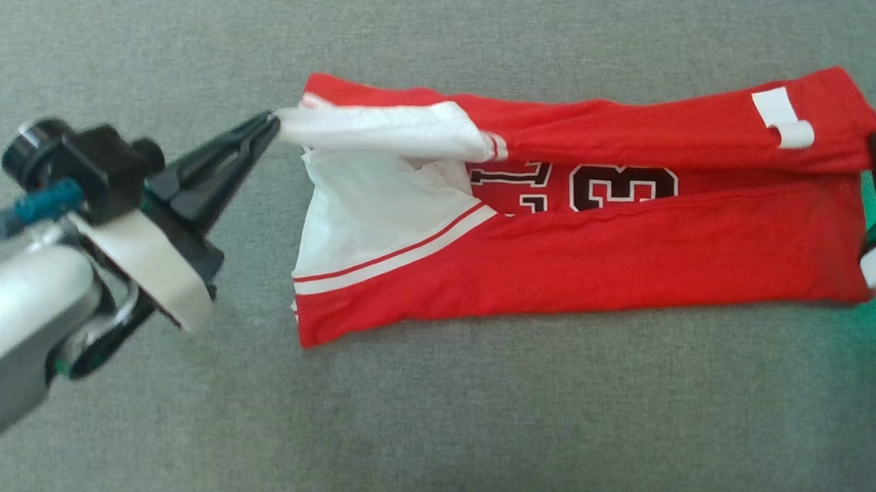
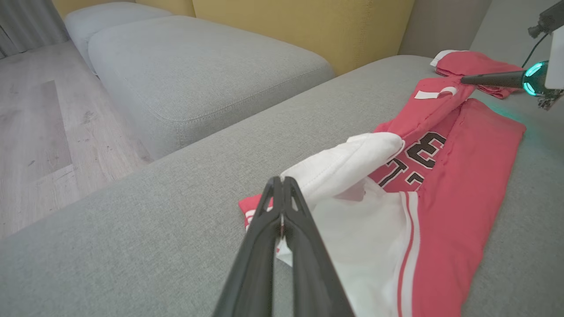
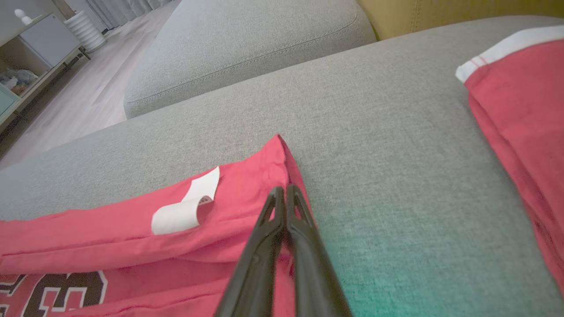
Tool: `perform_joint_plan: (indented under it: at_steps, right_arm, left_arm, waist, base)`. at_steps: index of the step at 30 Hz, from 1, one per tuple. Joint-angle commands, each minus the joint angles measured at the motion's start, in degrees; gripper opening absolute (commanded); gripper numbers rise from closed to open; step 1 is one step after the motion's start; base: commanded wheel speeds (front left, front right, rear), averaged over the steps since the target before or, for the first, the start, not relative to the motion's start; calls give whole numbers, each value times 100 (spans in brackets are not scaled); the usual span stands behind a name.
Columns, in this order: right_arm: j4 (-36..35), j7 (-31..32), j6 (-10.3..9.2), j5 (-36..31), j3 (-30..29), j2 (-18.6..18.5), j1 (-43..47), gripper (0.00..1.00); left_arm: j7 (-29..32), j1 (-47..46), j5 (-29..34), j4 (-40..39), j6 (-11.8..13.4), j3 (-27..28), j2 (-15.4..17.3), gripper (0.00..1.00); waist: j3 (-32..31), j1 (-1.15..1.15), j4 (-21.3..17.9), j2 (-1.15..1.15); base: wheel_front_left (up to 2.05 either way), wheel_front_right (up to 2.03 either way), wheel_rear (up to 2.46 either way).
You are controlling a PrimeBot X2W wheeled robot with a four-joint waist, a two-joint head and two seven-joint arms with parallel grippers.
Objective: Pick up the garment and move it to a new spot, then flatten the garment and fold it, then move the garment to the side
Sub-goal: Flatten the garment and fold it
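The garment (image 1: 596, 239) is a red jersey with white sleeves and dark numbers, lying lengthwise on the grey sofa cushion (image 1: 473, 428). Its far long edge is folded over toward the middle, with a white label (image 1: 782, 118) showing. My left gripper (image 1: 272, 125) is shut on the white sleeve end at the garment's left. In the left wrist view, this gripper (image 2: 282, 180) pinches the white fabric of the garment (image 2: 458, 198). At the right end, my right gripper (image 1: 874, 141) is shut on the garment's red folded corner. Its tips (image 3: 284, 190) press into the garment's red edge (image 3: 132, 229) beside the label (image 3: 185, 207).
A second red garment (image 3: 520, 97) with a white band lies on the cushion beyond the right end, also (image 2: 467, 61). A separate grey ottoman (image 2: 198, 75) stands past the cushion's far edge, with wooden floor (image 2: 39, 132) beyond and a yellow backrest (image 2: 308, 26).
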Motion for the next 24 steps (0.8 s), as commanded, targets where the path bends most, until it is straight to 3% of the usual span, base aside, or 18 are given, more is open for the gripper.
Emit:
perform_joint_plan:
  at_steps: [1, 18, 19, 20, 21, 23, 24]
  right_arm:
    - [-162, -62, 39, 30, -37, -223, 121, 0]
    - [-804, 226, 39, -356, -839, -86, 1183, 0]
    - [-827, 239, 39, -397, -871, -41, 1216, 8]
    - [-835, 258, 39, -428, -905, 8, 1252, 36]
    - [-849, 249, 39, -474, -939, 52, 1283, 100]
    - [-881, 80, 39, -585, -1056, 143, 1354, 100]
    - [-897, -23, 39, -623, -1123, 189, 1415, 100]
  left_arm:
    - [-46, -100, 30, -133, 63, 258, 280, 0]
    - [-224, 947, -80, -725, 560, 171, 284, 0]
    - [-243, 1006, -98, -693, 576, 168, 236, 0]
    - [-284, 1077, -155, -650, 587, 172, 169, 0]
    - [-338, 1155, -247, -594, 613, 200, 92, 13]
    - [-477, 1287, -327, -433, 728, 298, -76, 54]
    - [-545, 1369, -383, -348, 820, 391, -189, 100]
  waist:
    - [-13, 1, 15, 0]
    - [-84, 1, 71, 0]
    - [-81, 1, 73, 0]
    - [-83, 1, 77, 0]
    - [-91, 1, 81, 0]
    - [-130, 1, 99, 0]
    - [-158, 1, 118, 0]
  base:
    - [0, 0, 0]
    - [0, 0, 0]
    - [0, 0, 0]
    - [0, 0, 0]
    - [0, 0, 0]
    - [0, 0, 0]
    - [0, 0, 0]
